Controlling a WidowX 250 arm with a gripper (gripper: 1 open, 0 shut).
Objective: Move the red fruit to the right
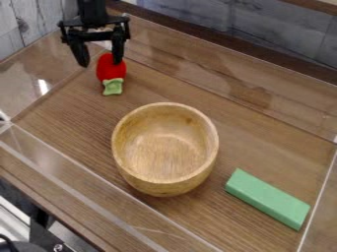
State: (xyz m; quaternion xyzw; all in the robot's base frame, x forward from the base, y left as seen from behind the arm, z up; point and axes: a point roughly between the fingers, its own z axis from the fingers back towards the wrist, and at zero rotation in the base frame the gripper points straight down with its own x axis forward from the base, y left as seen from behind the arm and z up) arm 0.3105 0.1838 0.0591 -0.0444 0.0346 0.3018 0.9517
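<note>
Only the one camera view to go on here, so everything is taken from that. The step in hand looks like the approach for the pick: the red fruit [112, 71] hasn't been grasped yet and is lying on the tabletop [250, 108] at the far left, red body toward the far side and the light green cap pointing near. The gripper [98, 45] is pointed downward with its fingers spread wide, nothing held, and it's sitting just over the far end of the fruit, one finger to the left of it and the other about over its right shoulder. Whether the fingertips are already touching the fruit can't be told from this angle. What's probably needed next: a bit more descent so the red body is straddled properly, then the jaws closed on it, then a lift and a carry over to the right. The wooden bowl [165, 148] is parked in the middle and the green block [267, 198] near right, so some height should probably be kept over the bowl rim on the way across. Being rounded, the fruit could easily get squirted out of an off-centre pinch.
</note>
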